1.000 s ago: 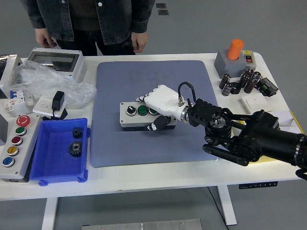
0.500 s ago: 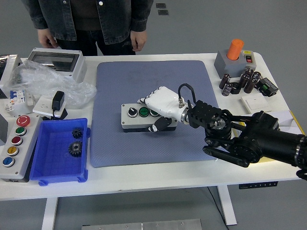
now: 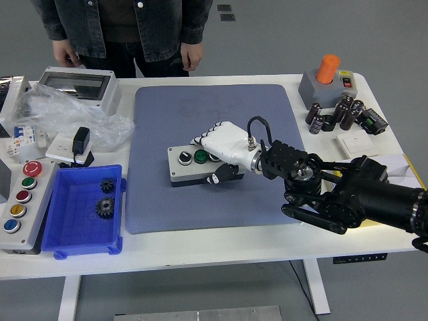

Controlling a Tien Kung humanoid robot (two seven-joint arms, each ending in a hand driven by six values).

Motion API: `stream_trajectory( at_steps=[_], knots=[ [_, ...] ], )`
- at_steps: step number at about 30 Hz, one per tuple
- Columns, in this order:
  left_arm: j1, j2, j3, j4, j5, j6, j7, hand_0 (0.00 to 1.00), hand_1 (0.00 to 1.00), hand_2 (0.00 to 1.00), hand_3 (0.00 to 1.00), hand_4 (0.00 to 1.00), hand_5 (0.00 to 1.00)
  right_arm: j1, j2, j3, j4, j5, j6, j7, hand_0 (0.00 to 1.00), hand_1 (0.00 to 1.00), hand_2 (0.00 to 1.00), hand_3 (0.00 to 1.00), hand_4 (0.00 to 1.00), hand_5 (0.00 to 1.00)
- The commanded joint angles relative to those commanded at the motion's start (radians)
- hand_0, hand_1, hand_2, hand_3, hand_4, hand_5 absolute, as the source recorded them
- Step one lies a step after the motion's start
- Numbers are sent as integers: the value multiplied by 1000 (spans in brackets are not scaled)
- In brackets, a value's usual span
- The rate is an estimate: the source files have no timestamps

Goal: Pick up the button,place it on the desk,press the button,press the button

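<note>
A grey button box with a black-and-white knob and a green button lies on the blue mat at the table's middle. My right hand, white with black fingertips, lies over the box's right part, fingers curled over its top and thumb at its front side. The box rests on the mat. The right end of the box is hidden under the hand. My left arm is out of view.
A blue bin with two gears stands at the front left, beside a panel of coloured buttons. Clear bags and an enclosure lie at the back left. Capacitors and an orange-capped box sit at the back right. A person stands behind the table, hands hanging.
My right hand and the button box are in nearly the same place on the mat. The person has not moved noticeably.
</note>
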Motion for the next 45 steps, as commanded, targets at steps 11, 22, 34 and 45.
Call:
stream_trajectory(
  at_steps=[11, 22, 34, 45],
  knots=[
    [-1, -1, -5, 0, 7, -4, 1, 601, 645, 604, 618, 584, 433, 0, -13, 23, 8, 157, 27, -18, 731, 699, 784, 852, 924, 309],
    [0, -2, -7, 0, 10, -7, 1, 601, 645, 602, 618, 581, 428, -9, -20, 47, 29, 286, 90, -38, 729, 699, 789, 855, 998, 450],
    [-1, -2, -10, 1, 12, -6, -1, 600, 644, 599, 614, 574, 422, -15, -24, 76, 41, 337, 105, -97, 720, 706, 824, 897, 998, 703],
    [1, -3, -13, 0, 14, -5, -2, 600, 644, 598, 612, 569, 418, -24, -37, 89, 54, 309, 118, -186, 666, 705, 834, 902, 998, 804]
  ],
)
